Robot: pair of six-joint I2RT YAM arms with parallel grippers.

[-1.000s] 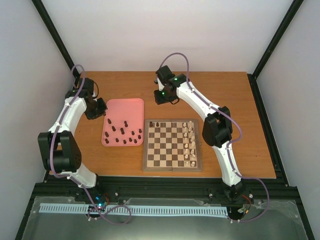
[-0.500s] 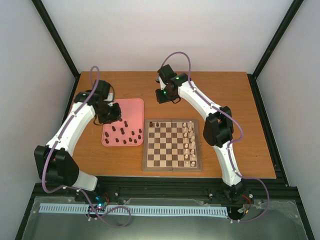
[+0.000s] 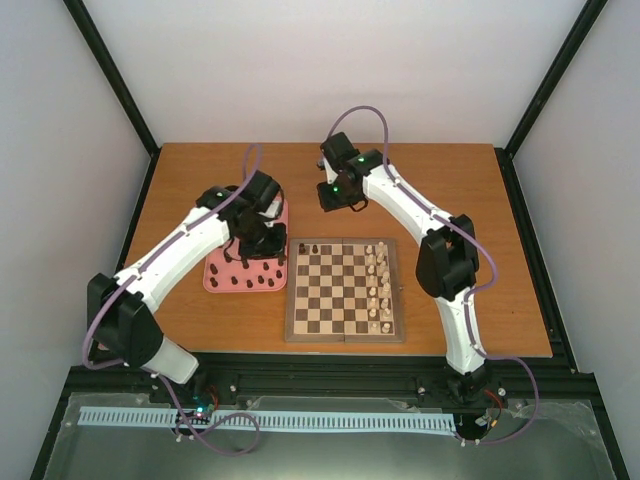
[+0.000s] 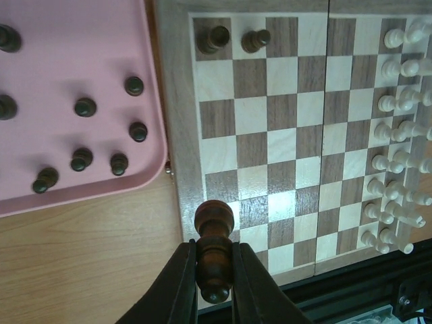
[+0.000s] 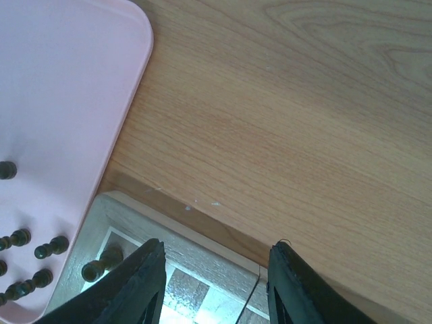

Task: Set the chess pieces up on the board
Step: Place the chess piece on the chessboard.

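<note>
The left gripper (image 4: 214,255) is clamped shut on one dark brown piece (image 4: 214,219). Its two fingers pinch the narrow body, and the wider end, likely the base, sticks out past the fingertips. What kind of piece it is cannot be told. It hangs in the air, not resting on anything; from the wrist camera it lines up with the left border of the board (image 4: 177,135). Just left of the board, the pink tray (image 4: 74,47) holds the other dark pieces (image 4: 84,106), which stand scattered and apart from each other. On the board, two dark pieces (image 4: 213,38) stand side by side in the far row, on the two leftmost squares, and the cream-white pieces (image 4: 398,135) fill the two columns along the right side. The held piece therefore most likely belongs on an empty square in the two left columns, next to the pair already placed. To do this well, the arm should carry the piece level and stop over the middle of the chosen square. It should then lower the piece straight down until the base sits flat before easing the fingers apart. They need to part only a little, and the arm should lift vertically so the fingers do not tip the piece or brush its neighbours. Farthest off, the right gripper (image 5: 214,280) hovers over the bare table beyond the board's far edge, its jaws partly open with nothing between them, clear of the placing path.
</note>
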